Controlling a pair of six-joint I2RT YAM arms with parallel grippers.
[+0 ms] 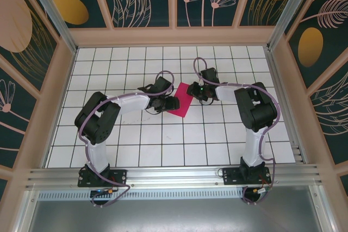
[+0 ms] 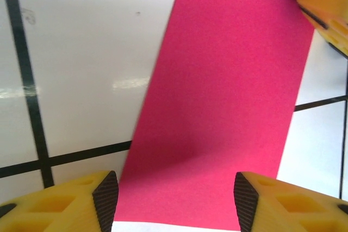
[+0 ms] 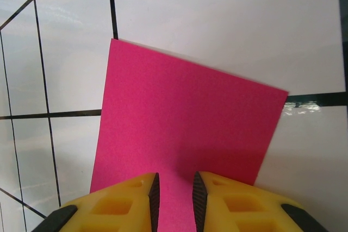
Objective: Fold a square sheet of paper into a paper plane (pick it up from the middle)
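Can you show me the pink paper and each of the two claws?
the square sheet of paper [image 1: 182,102]: top view, its middle.
left gripper [image 2: 175,200]: left wrist view, between its fingertips.
right gripper [image 3: 176,199]: right wrist view, between its fingertips.

Black at the joints, white along the links of left arm [image 1: 97,153] and right arm [image 1: 251,145]; looped with purple cables [image 1: 165,72]; yellow fingers [image 2: 54,213], black ribbed pads [image 2: 106,199].

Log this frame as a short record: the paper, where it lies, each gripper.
paper: square sheet of paper, magenta, showing as a plain rectangle
location: lying on the table, between the two grippers
left gripper: open wide, over one end of the sheet
right gripper: open narrowly, over the opposite end; contact unclear
progress: no dart shape yet
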